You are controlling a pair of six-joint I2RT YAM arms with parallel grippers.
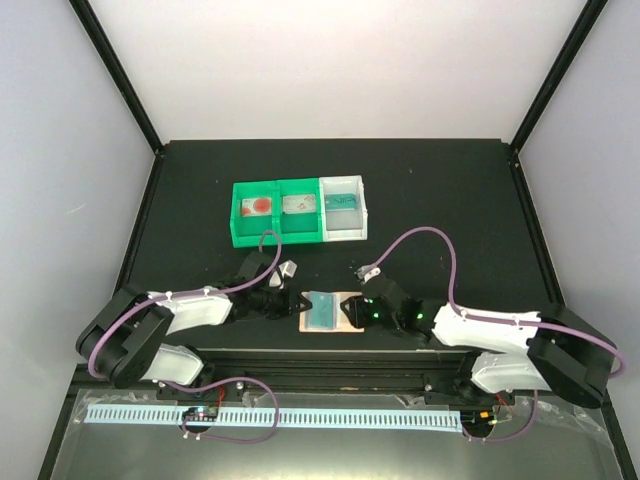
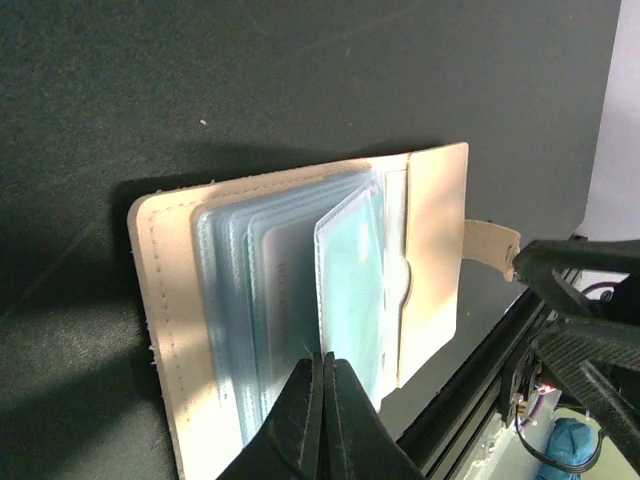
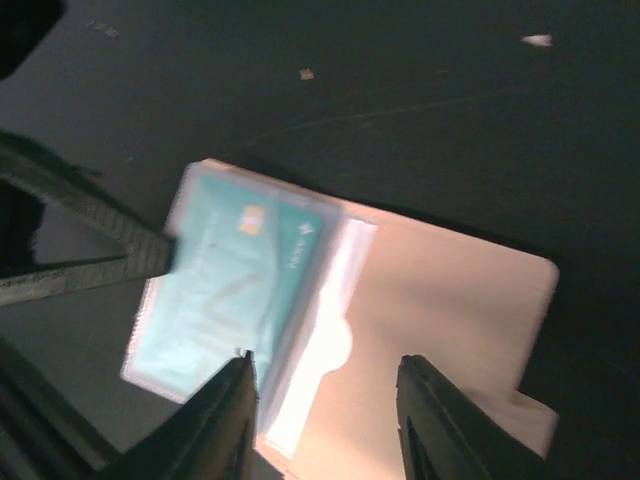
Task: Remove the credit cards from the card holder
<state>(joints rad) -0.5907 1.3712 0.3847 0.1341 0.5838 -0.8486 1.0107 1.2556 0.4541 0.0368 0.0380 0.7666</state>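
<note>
The tan card holder [image 1: 351, 321] lies open on the black table between both arms, with several clear sleeves fanned out of it [image 2: 435, 230]. A teal credit card [image 2: 350, 290] sits in one sleeve that stands up from the stack. My left gripper [image 2: 323, 357] is shut on that sleeve's near edge, at the holder's left side [image 1: 299, 301]. In the right wrist view the same credit card [image 3: 220, 290] shows its chip, with the card holder's tan flap [image 3: 450, 320] beside it. My right gripper [image 3: 325, 358] hangs open just over the flap, holding nothing, at the holder's right [image 1: 353, 312].
A green-and-white three-compartment bin [image 1: 298, 210] stands behind the holder at mid-table, with small items in each compartment. A black rail [image 1: 330, 365] runs along the near table edge just in front of the holder. Dark frame posts stand at the table's back corners.
</note>
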